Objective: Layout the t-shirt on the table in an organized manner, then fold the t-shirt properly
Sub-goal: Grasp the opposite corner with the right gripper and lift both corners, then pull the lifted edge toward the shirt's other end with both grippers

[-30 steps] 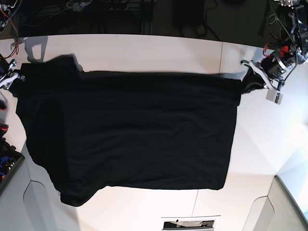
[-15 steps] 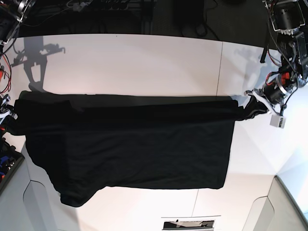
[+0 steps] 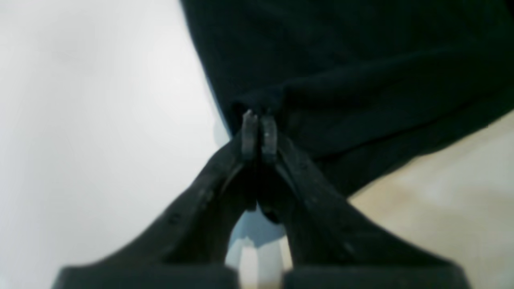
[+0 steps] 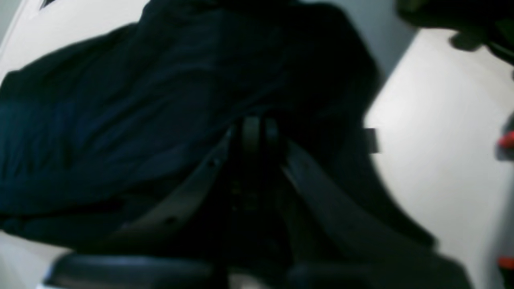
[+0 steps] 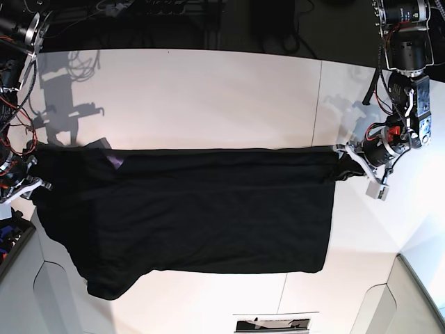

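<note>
Since the earlier frames, the t-shirt's [image 5: 201,209] top edge has been drawn lower w/ both arms, so a fold is laid across the table [image 5: 208,90]. At frame right, cloth is seen pinched by the left gripper [image 3: 259,134]; at frame left, the right gripper [image 4: 255,136] is clenched on the shoulder edge, kept taut.

Beyond far table edge: dark area with tangled cables [image 5: 118,8] and black equipment [image 5: 274,24]. Hard overhead light; sharp shadows [image 5: 66,90] on white surface at upper left.
</note>
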`<control>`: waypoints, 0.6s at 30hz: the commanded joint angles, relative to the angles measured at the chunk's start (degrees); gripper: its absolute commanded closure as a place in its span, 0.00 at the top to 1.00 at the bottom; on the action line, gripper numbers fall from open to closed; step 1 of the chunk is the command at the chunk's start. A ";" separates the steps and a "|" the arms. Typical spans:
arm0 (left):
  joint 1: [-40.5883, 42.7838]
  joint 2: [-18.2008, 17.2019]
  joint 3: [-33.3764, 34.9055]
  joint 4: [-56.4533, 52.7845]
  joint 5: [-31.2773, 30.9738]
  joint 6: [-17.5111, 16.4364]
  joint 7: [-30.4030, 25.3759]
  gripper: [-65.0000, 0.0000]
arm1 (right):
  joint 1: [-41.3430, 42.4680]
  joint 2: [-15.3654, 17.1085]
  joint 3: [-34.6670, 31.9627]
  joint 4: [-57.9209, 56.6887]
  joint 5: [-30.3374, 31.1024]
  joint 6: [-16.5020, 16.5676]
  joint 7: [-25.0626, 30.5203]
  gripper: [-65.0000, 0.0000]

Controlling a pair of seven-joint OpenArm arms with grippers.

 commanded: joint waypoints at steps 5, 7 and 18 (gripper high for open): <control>-1.57 -1.18 -0.44 1.03 -1.88 -0.30 2.84 0.36 | 1.42 1.29 0.02 0.83 -0.24 0.20 1.66 0.10; -2.01 -1.22 -0.46 1.57 -4.39 -0.30 7.89 0.36 | 1.42 1.29 0.02 0.85 -0.28 0.15 1.66 0.34; -1.68 -2.03 -1.18 10.08 -10.36 -0.30 9.86 0.36 | 1.42 1.29 4.72 2.12 3.87 -0.22 0.55 0.53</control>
